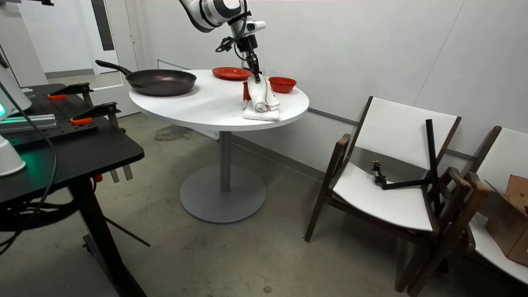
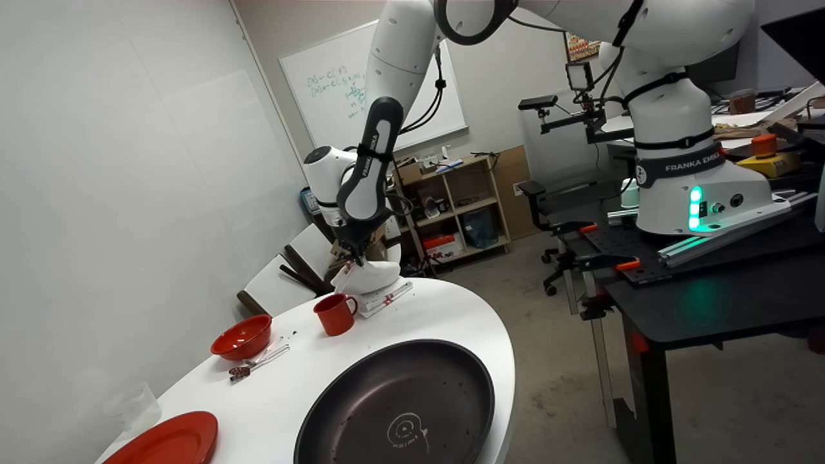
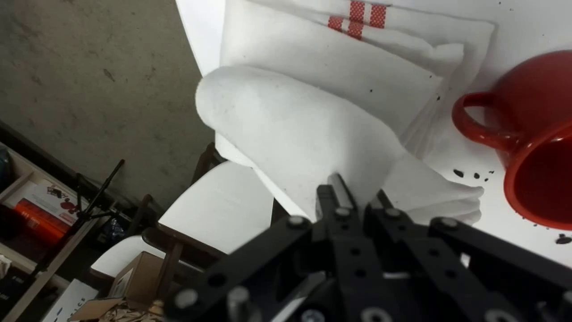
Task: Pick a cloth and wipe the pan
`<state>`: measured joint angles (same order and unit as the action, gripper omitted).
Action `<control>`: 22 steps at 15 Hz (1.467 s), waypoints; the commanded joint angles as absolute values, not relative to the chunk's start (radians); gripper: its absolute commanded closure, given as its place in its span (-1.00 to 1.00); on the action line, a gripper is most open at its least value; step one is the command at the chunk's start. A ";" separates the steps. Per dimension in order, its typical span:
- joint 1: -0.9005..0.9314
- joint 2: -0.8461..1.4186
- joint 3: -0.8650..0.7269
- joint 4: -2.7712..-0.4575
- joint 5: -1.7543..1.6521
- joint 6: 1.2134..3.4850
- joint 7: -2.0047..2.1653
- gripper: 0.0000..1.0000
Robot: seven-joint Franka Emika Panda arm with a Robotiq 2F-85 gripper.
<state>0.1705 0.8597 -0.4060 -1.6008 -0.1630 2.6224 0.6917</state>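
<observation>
Gripper (image 3: 361, 197) — nearly closed on cloth (image 3: 286, 116)

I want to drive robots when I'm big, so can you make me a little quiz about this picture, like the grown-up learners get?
1. Pick one. What is the claw pinching?
A) the red bowl
B) the cloth
C) the red plate

2. True or false? The pan sits on the table with its open side up.

3. Which is closer to the cloth: the pan or the mug?

Key: 1. B; 2. True; 3. The mug.
</observation>
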 commanded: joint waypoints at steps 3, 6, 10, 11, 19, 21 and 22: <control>0.107 0.879 -0.304 -1.579 -0.114 2.620 0.630 0.97; 0.034 0.873 -0.193 -1.583 -0.032 2.617 0.545 0.96; -0.018 0.877 -0.128 -1.578 0.059 2.597 0.456 0.95; -0.024 0.877 -0.123 -1.577 0.072 2.590 0.442 0.37; -0.043 0.865 -0.112 -1.589 0.117 2.591 0.406 -0.62; -0.041 0.855 -0.111 -1.598 0.119 2.596 0.403 -0.92; -0.042 0.846 -0.109 -1.606 0.120 2.601 0.399 -0.99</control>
<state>-0.0321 0.8734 -0.1232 -1.5959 0.0872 2.6168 0.4414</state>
